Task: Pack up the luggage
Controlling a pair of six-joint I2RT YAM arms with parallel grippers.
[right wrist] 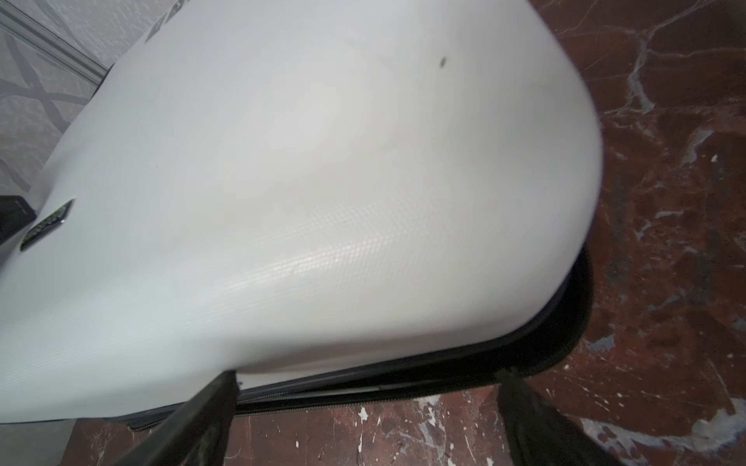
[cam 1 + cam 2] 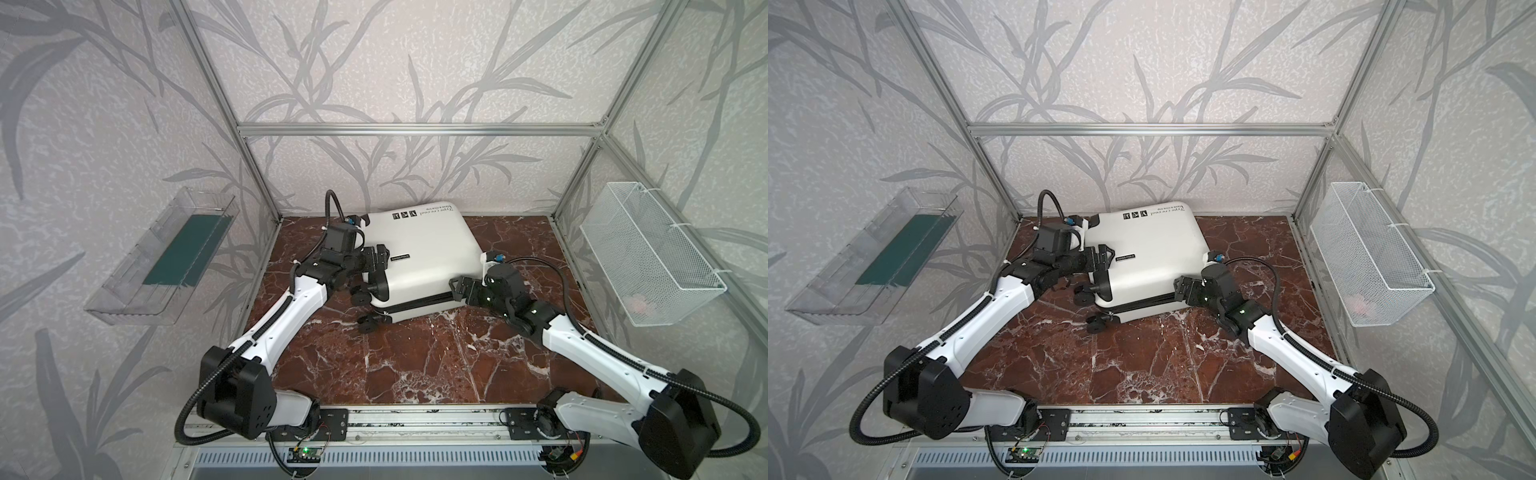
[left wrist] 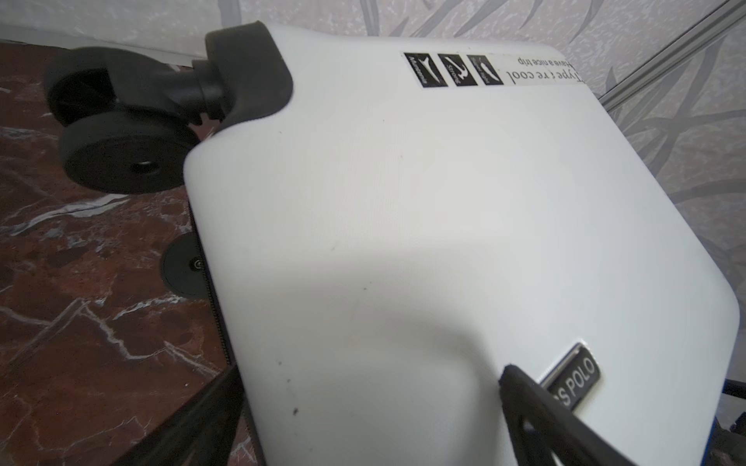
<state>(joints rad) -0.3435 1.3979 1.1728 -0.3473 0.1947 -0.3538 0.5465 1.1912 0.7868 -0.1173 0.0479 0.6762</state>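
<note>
The red-brown marbled bench [image 2: 415, 374] sits inside an aluminium frame with leaf-patterned walls on three sides. The luggage [image 2: 424, 245] lies flat at the middle of the far edge, a little askew, with its wheels [image 2: 370, 324] toward the left edge. Along its near side the two shells stand slightly apart, and the right wrist view shows a dark gap with zipper teeth.

My right pincer [image 2: 457, 291] is at the near right corner of the case, spread wide and empty, with the seam between its jaws. My left pincer [image 2: 376, 268] is just as wide and empty. One finger [image 3: 514, 387] hangs over the top shell beside the badge [image 2: 400, 257]; the other is off the case's left side.

I judge the next move to be lifting the lid, and these are the risks I see:

- The shell is smooth and rounded, so a jaw meant to hook under the lip could skate off it.
- A sideways push could slide the whole case into the far frame.
- If my left pincer bears down on the lid while the right one lifts, the two will fight each other.
- A lid raised only partway may drop shut again.

Further out, a clear tray [image 2: 124, 291] on the left wall holds something flat and green. A wire basket [image 2: 648, 257] on the right wall holds something pale that I cannot make out.
</note>
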